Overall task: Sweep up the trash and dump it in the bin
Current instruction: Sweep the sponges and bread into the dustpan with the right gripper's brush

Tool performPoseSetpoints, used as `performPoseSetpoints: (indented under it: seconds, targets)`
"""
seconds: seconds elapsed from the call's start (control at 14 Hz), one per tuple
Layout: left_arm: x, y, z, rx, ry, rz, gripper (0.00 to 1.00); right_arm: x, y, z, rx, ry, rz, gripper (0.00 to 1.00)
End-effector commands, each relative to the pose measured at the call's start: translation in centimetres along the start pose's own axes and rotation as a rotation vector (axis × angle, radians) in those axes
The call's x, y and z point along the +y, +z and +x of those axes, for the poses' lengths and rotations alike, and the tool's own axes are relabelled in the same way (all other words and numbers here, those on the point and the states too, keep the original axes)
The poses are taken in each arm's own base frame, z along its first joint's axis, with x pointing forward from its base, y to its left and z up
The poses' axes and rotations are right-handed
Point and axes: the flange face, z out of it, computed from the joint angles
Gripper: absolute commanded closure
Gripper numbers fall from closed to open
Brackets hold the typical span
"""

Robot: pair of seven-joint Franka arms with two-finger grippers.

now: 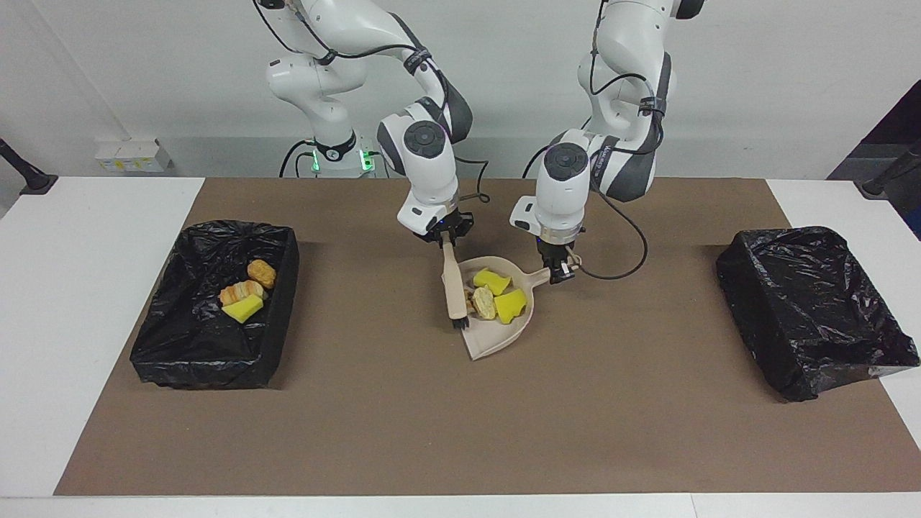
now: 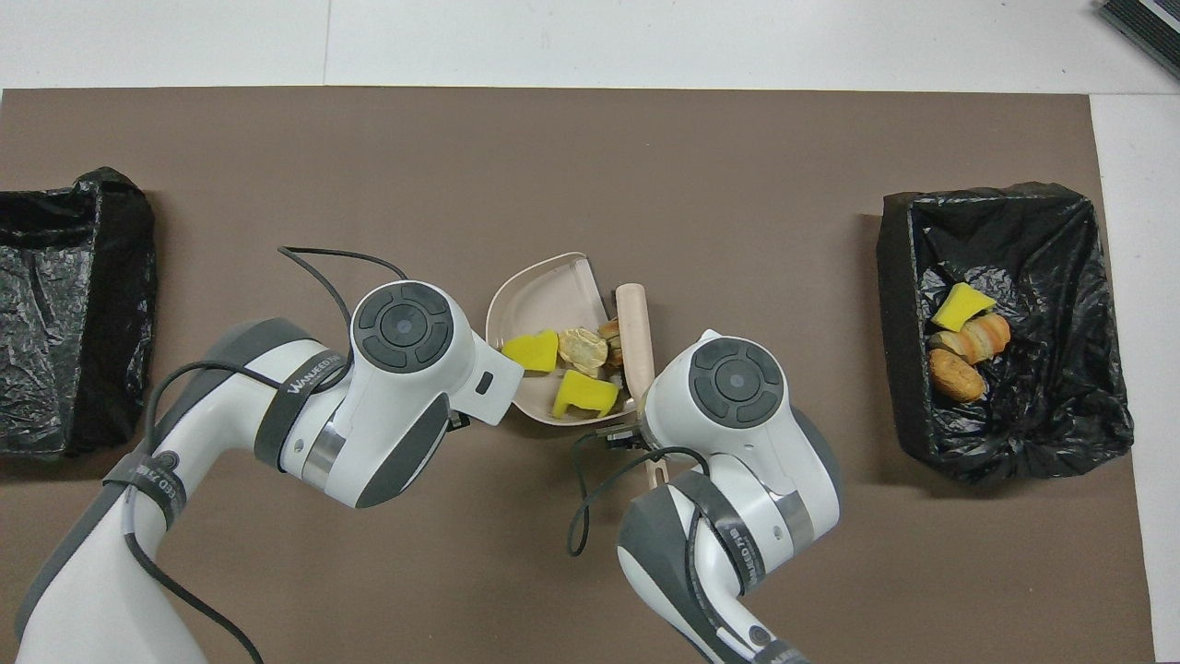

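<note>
On the brown mat (image 1: pixel 432 432), two black-lined bins sit well apart from both grippers: the bin (image 1: pixel 284 288) at the right arm's end already holds three trash bits (image 1: pixel 243 295), while the other bin (image 1: pixel 813 309) shows nothing inside. The dustpan (image 1: pixel 504 338), its handle pinched shut in the left gripper (image 1: pixel 560 273), holds the other four trash pieces (image 1: pixel 496 295), just beside the brush (image 1: pixel 454 291) clamped in the closed right gripper (image 1: pixel 446 241). Sweeping is still finishing; dumping the pan remains.
</note>
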Motion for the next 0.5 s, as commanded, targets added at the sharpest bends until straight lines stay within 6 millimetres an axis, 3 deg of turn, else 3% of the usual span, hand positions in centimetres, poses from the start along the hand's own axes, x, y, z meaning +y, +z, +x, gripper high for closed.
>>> performPoseSetpoints:
  seconds: [0.0,0.43]
  targets:
    - [-0.5,0.7,0.6,0.055,0.070,0.066,1.00,-2.3,-0.5,-0.4,0.009,0.009,0.034,1.00]
    - [-1.6,1.4,-0.3,0.075,0.075,0.062,1.00,-2.8,-1.3,0.0,0.029,0.015,0.030,1.00]
